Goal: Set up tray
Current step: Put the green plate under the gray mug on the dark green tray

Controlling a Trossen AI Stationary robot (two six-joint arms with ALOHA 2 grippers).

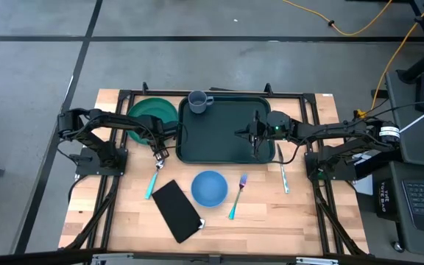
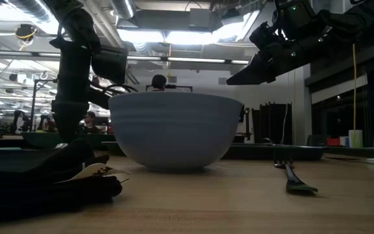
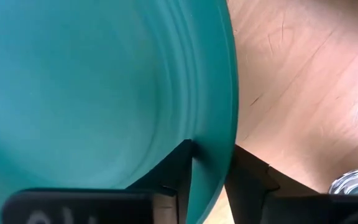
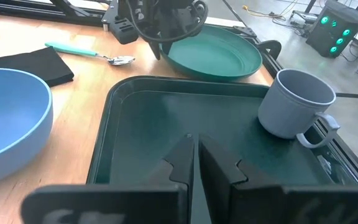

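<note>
Around: a grey mug [image 1: 199, 101] stands on the tray's far left corner; a green plate [image 1: 147, 112] lies just left of the tray; blue bowl [image 1: 210, 188], black napkin [image 1: 175, 210], spoon [image 1: 154, 182], fork [image 1: 238, 196] and knife [image 1: 283, 171] lie nearer.
Tray: the tray [image 1: 223, 140] sits far centre; long axis left to right.
Left gripper [image 3: 209, 171]: fingers straddle the plate's rim, narrowly apart; seemingly touching it.
Right gripper [image 4: 195, 155]: over the tray's right part; fingers closed, holding nothing.

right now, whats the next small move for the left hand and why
Probably finish closing and lift the plate a little. The left hand has its fingers either side of the plate's rim, the plate lies on the table beside the tray, and only the mug is on the tray.
</note>
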